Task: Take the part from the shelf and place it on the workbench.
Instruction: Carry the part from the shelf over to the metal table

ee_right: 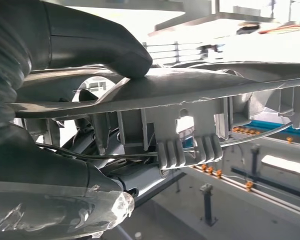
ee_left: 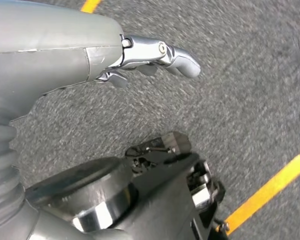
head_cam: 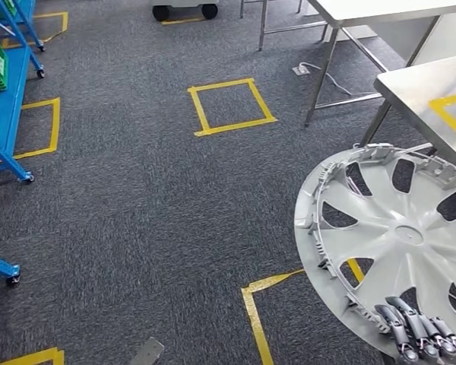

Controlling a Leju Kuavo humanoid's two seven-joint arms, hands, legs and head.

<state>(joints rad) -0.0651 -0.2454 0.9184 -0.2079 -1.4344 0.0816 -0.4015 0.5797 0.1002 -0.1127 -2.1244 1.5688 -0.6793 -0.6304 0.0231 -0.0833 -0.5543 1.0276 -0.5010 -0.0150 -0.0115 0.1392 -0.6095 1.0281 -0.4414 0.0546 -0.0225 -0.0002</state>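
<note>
The part is a silver-grey wheel cover with spoke cut-outs, carried flat at the lower right of the head view. My right hand grips its near rim, silver fingers curled over the edge. In the right wrist view the thumb presses on one face of the wheel cover while fingers clamp the other. The workbench, a steel table with yellow tape, stands just beyond the cover. My left hand hangs over the carpet, its fingers straight and holding nothing.
Blue shelf racks on castors with green bins line the left edge. Yellow tape squares mark the grey carpet. A second steel table stands at the back right, with a cable and floor socket beneath it.
</note>
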